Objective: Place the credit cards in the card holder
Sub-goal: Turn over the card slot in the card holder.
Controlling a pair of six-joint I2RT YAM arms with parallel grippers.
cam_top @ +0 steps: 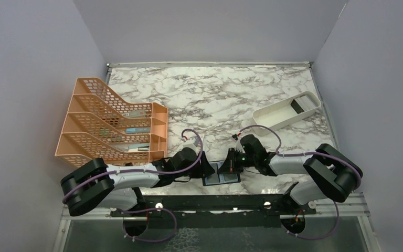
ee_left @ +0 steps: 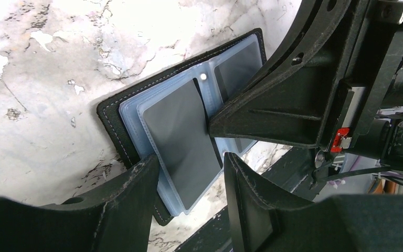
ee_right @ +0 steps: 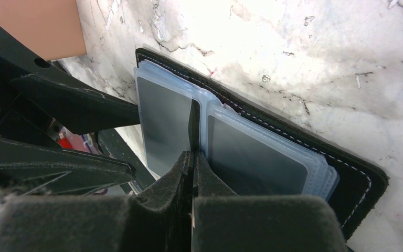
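As the holder (cam_top: 221,178) lies open on the table (cam_top: 215,94) between the arms, insertion is the step in hand: your right fingers (ee_right: 202,178) are clenched at the fold, no card seen between them; left fingers (ee_left: 136,194) spread, astride the sleeves (ee_left: 136,121). Next: open the right fingers. Count: one holder, no held card, two dark faces (ee_left: 183,142) under plastic; gold card unseen.

No legible text, brand or number anywhere, nothing readable on the card holder (ee_left: 110,113) either
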